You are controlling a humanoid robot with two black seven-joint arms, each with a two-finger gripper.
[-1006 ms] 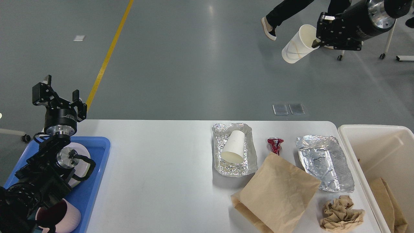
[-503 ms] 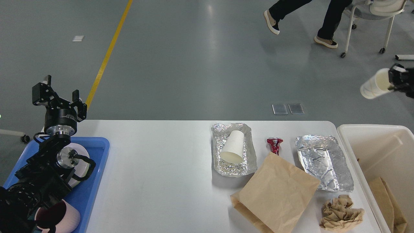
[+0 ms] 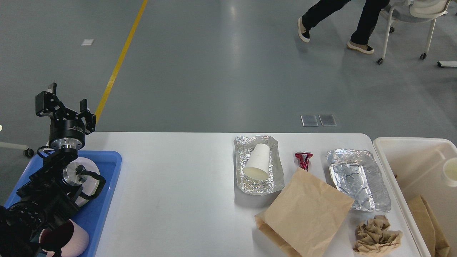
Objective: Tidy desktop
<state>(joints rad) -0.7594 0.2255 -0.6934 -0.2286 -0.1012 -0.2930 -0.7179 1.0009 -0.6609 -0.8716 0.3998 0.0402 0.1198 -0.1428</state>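
Observation:
The white desktop (image 3: 178, 178) carries litter on its right half. A white paper cup (image 3: 257, 162) lies on its side in a crumpled foil tray (image 3: 275, 171). A crushed red wrapper (image 3: 304, 160) stands beside it. A second foil tray (image 3: 358, 178), a brown paper bag (image 3: 307, 214) and a crumpled brown paper ball (image 3: 376, 235) lie further right. My left gripper (image 3: 66, 101) is open and empty, held up above the far left corner. My right gripper is out of view. Another white paper cup (image 3: 450, 172) shows at the right edge, inside the bin.
A cream-white bin (image 3: 407, 146) stands at the table's right end with a brown bag (image 3: 426, 225) in it. A blue tray (image 3: 105, 200) at the left holds a white dish and a pink cup (image 3: 73, 241). A person walks past a chair (image 3: 425, 14) beyond.
My right arm, which held a white paper cup high at the top right, swung right and down and left the view. A cup now shows in the bin. The left arm has not moved.

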